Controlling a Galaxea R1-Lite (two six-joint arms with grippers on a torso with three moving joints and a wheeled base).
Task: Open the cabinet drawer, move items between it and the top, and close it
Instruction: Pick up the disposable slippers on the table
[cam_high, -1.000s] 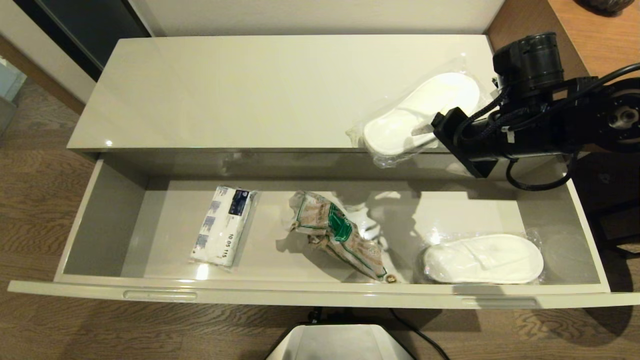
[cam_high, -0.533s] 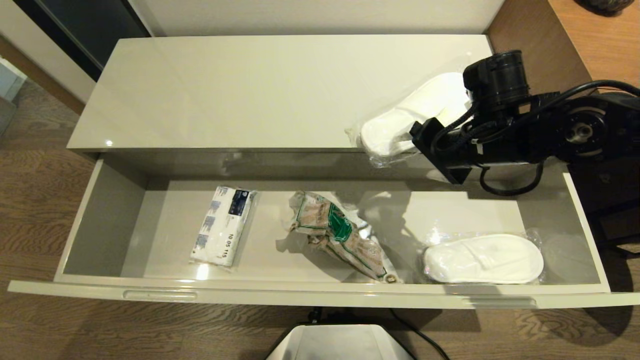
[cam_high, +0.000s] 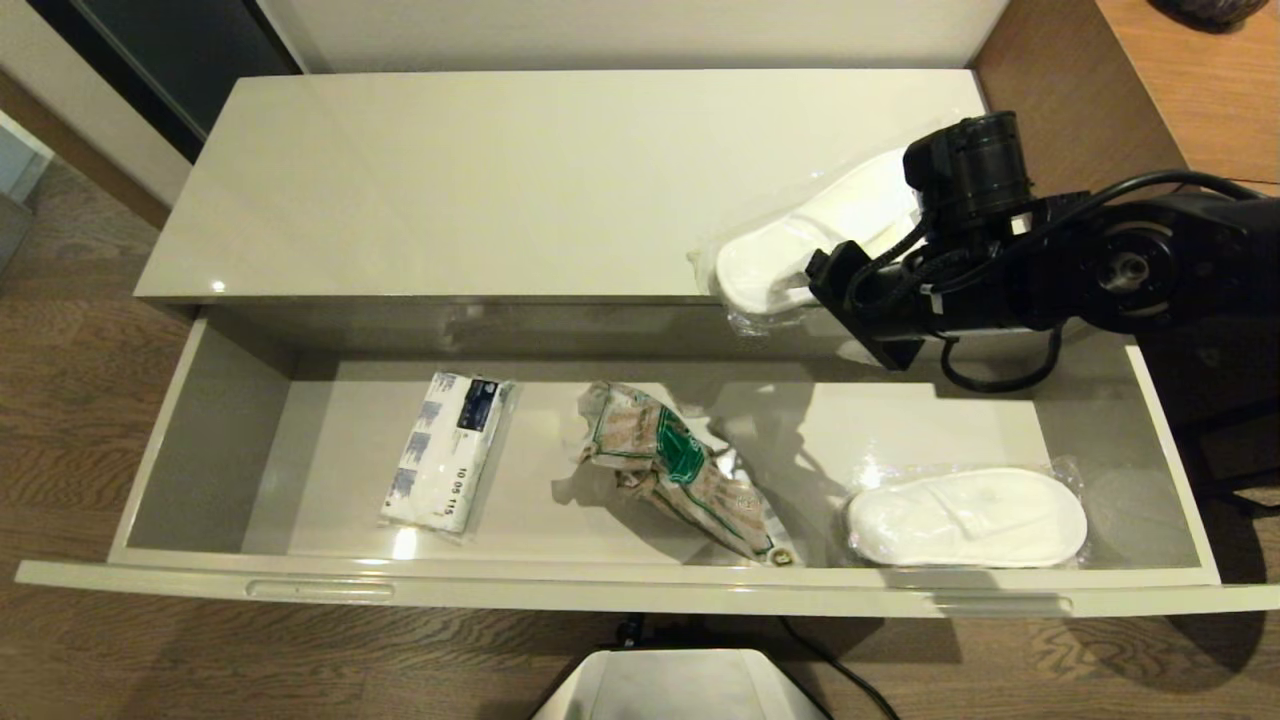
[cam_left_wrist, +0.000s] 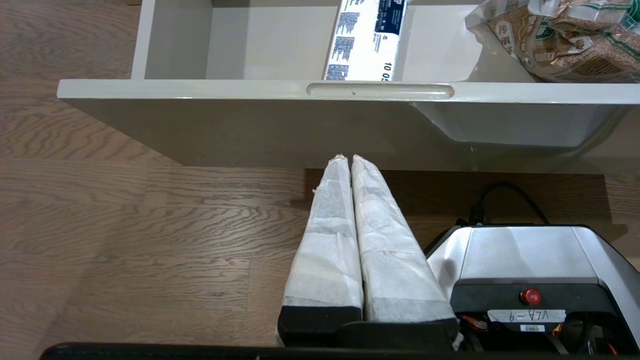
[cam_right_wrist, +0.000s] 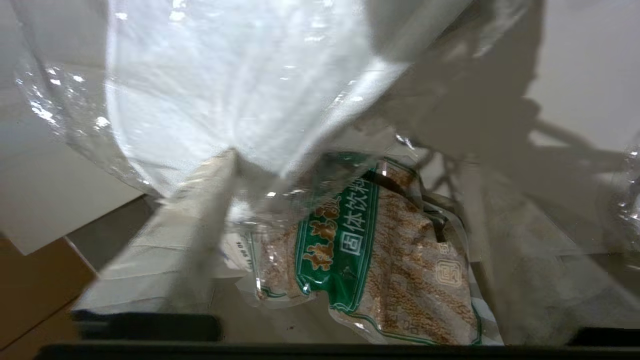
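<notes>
Beside wood-grain flooring (cam_high: 80, 400), the top (cam_high: 520, 180) bears bagged slippers (cam_high: 780, 255).

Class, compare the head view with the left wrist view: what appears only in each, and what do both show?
Only the head view shows the top, the bagged slippers held by the right gripper at the top's front edge, and a second slipper bag lying in the drawer.

Only the left wrist view shows the left gripper, fingers together, low in front of the drawer, above the wooden floor.

Both show the open cabinet drawer, the tissue pack, the brown packet, and the robot's base.
</notes>
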